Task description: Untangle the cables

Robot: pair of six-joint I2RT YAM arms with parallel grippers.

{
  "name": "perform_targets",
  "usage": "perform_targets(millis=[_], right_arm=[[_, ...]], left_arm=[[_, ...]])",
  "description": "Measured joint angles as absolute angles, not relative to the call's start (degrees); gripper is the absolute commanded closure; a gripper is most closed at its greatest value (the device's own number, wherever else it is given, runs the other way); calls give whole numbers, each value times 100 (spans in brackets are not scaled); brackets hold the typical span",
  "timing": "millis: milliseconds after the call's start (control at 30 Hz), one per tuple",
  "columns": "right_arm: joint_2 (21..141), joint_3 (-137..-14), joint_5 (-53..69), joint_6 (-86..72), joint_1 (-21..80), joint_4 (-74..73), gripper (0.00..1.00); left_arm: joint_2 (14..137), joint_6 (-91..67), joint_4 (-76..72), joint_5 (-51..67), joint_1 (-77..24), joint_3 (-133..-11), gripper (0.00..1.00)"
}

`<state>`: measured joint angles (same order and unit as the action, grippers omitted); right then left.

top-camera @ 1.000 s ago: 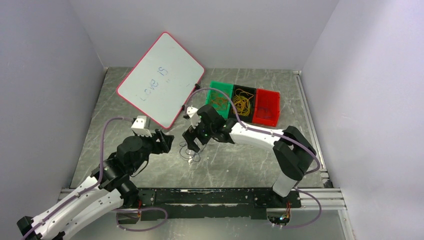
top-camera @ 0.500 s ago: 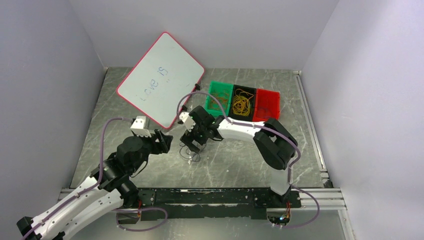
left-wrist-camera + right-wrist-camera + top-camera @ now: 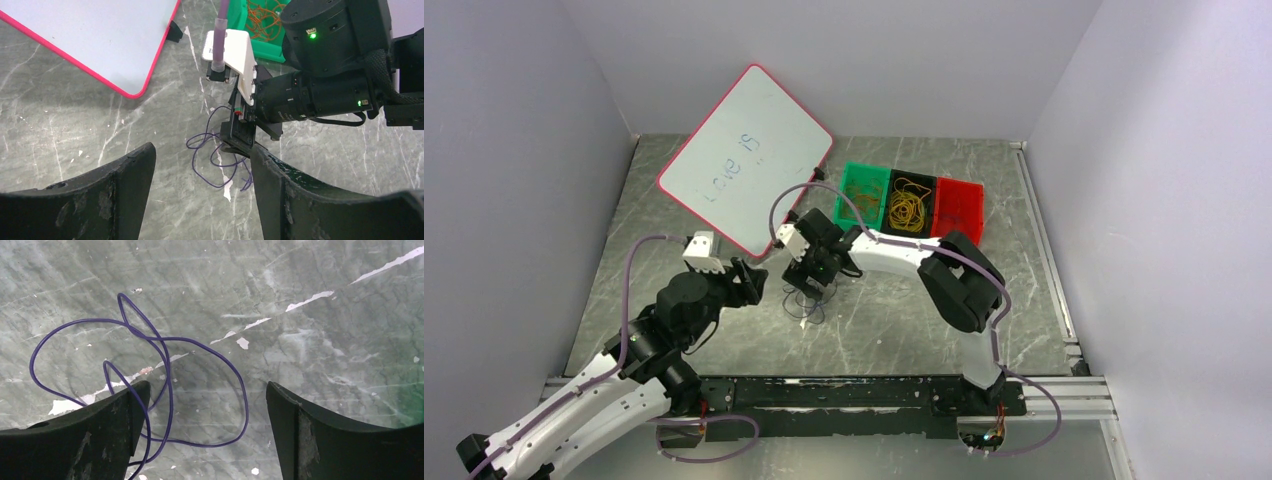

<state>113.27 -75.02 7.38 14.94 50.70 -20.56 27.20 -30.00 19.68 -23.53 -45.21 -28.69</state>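
Note:
A tangle of thin purple cables [image 3: 805, 304] lies in loose loops on the grey marbled table. My right gripper [image 3: 812, 286] points down at a slant over it, open. In the right wrist view the cable loops [image 3: 165, 365] lie between and under its fingertips [image 3: 207, 390], and one strand runs across the left finger [image 3: 120, 430]. My left gripper [image 3: 758, 283] is open just left of the tangle. In the left wrist view the purple cable [image 3: 220, 167] lies ahead of its open fingers [image 3: 202, 152], beneath the right gripper [image 3: 240, 142]. Neither gripper holds anything.
A red-rimmed whiteboard [image 3: 744, 160] leans at the back left. Behind the right arm stand a green bin [image 3: 841, 205] with orange loops, a black bin [image 3: 914, 177] with yellow loops [image 3: 908, 208], and a red bin [image 3: 959, 237]. Purple hoses trail along both arms.
The right arm has come down over the purple tangle, its jaws narrowing slightly. The left arm has not moved.

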Motion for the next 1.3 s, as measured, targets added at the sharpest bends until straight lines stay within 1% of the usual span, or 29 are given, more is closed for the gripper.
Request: perform_targets(millis=[67,167,200,300,367,533,767,833,967,1100,1300], right_arm=[[11332,-7524,749,1533,5065,-2097,19],[11334,-7533,814,1562,5037,-2163,35],[11334,-7533,840,1568,5028,-2178,38],[11334,-7533,908,1562,5000,-2220,40],[11334,-7533,932,1555,4993,-2226,45],[11334,-7531,941,1509,4989,-2213,70],[11231,-7343,937,1205,4910,-1975,96],[11135,-7253,939,1096,4875,-1931,100],[10718,-7028,926,821,4775,-1824,100],[9992,-6858,939,506,4495,-1737,100],[8702,-6768,624,91,3710,-1669,100]], left_arm=[[2720,-3000,1977,-2383,-4521,-2869,27],[2711,-3002,1997,-2405,-4521,-2869,27],[2705,-3002,2003,-2410,-4521,-2869,27],[2672,-3004,2008,-2425,-4521,-2869,27],[2668,-3004,2010,-2427,-4521,-2869,27],[2668,-3004,2018,-2429,-4521,-2869,27],[2641,-3015,2073,-2440,-4521,-2869,27],[2624,-3046,2108,-2447,-4521,-2869,27],[2598,-3074,2134,-2456,-4521,-2869,27],[2633,-3087,2128,-2447,-4521,-2869,27],[2926,-3079,2095,-2416,-4521,-2869,28]])
